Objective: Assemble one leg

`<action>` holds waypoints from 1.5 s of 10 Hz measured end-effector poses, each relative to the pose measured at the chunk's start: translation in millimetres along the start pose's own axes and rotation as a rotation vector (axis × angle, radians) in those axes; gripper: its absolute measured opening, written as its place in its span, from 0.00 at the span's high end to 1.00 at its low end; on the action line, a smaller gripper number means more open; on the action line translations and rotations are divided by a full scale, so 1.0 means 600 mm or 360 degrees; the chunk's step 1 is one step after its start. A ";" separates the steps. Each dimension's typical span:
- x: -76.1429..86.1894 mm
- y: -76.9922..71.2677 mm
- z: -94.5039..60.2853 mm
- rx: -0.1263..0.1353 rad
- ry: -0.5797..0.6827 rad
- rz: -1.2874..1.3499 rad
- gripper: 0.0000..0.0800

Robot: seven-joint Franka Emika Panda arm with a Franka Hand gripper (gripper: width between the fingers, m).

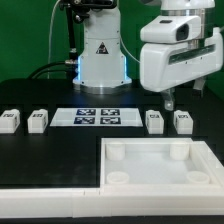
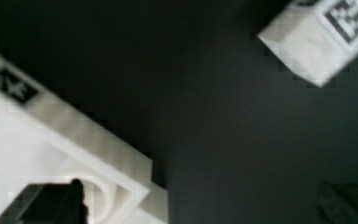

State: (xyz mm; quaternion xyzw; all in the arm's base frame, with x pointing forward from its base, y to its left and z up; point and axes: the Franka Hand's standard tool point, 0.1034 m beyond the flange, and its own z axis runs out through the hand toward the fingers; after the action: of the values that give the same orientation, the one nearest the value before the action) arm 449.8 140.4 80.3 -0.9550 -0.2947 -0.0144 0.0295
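**Jaws wide over the right-hand legs; all four legs on the desk**

Clock directions are read on the exterior view, centred on the marker board.

- 9 o'clock, far out: leg 1 lies on the black desk.
- 9 o'clock, just nearer the board: leg 2 lies beside leg 1, apart from it.
- 12 o'clock: the robot base stands behind the board.
- 3 o'clock: leg 3 lies just beside the board's end, with leg 4 next to it. The two are not touching.
- 5 o'clock: the white tray lies flat with its raised rim up. No leg stands in it.
- 1 to 2 o'clock: the white wrist body hangs above legs 3 and 4. A dark fingertip points down near the gap between them and touches neither.

Wrist view: the two dark fingers sit at opposite edges of the frame, so the jaws are wide apart and hold nothing. A tagged white block lies on the desk. A second tagged white part lies well apart from it, near one finger. I cannot tell which legs these are.
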 end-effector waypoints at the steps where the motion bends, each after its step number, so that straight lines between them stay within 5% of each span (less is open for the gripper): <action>1: 0.000 -0.001 0.001 0.0006 0.0000 0.0133 0.19; 4: -0.027 -0.029 0.045 0.0082 -0.0020 0.0811 0.19; 8: -0.029 -0.032 0.048 0.0095 -0.0058 0.0802 0.19; 10: -0.039 -0.039 0.048 0.0142 -0.0293 0.0794 0.19; 15: -0.037 -0.073 0.060 0.0353 -0.1116 0.0814 0.19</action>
State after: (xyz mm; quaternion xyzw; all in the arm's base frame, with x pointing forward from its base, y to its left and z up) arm 407.5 166.3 45.7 -0.9354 -0.0411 0.3495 0.0327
